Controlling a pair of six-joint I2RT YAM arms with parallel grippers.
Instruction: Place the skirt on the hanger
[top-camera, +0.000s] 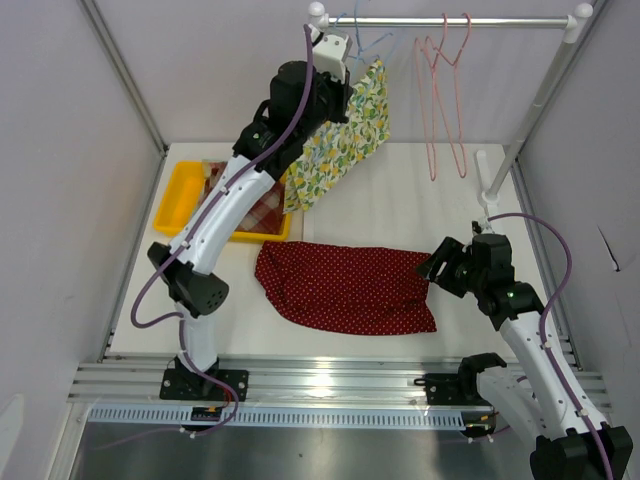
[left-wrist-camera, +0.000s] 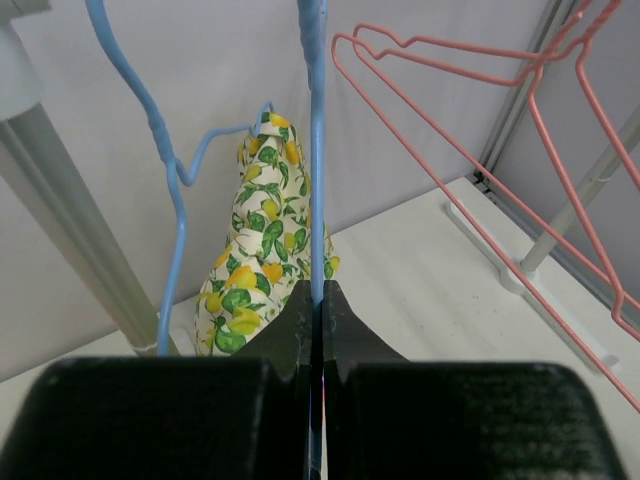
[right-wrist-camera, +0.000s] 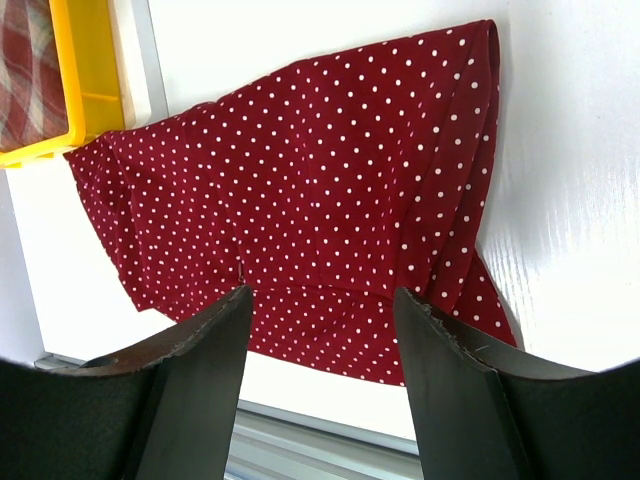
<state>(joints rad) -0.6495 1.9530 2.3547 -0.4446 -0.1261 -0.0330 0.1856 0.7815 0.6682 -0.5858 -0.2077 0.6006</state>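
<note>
A lemon-print skirt (top-camera: 340, 140) hangs from a blue wire hanger (top-camera: 365, 40) up by the rail (top-camera: 450, 20). My left gripper (top-camera: 335, 55) is raised there. In the left wrist view it (left-wrist-camera: 316, 295) is shut on the blue hanger's wire (left-wrist-camera: 316, 150), with the lemon skirt (left-wrist-camera: 260, 270) just behind. A dark red skirt with white dots (top-camera: 345, 285) lies flat on the table. My right gripper (top-camera: 432, 268) is open and empty at its right end. In the right wrist view it (right-wrist-camera: 322, 300) hovers over the red skirt (right-wrist-camera: 320, 190).
Pink wire hangers (top-camera: 445, 90) hang on the rail to the right of the blue one and show in the left wrist view (left-wrist-camera: 480, 170). A yellow tray (top-camera: 178, 195) holding a plaid cloth (top-camera: 262, 205) sits at the back left. The white rail stand (top-camera: 540, 100) rises at the right.
</note>
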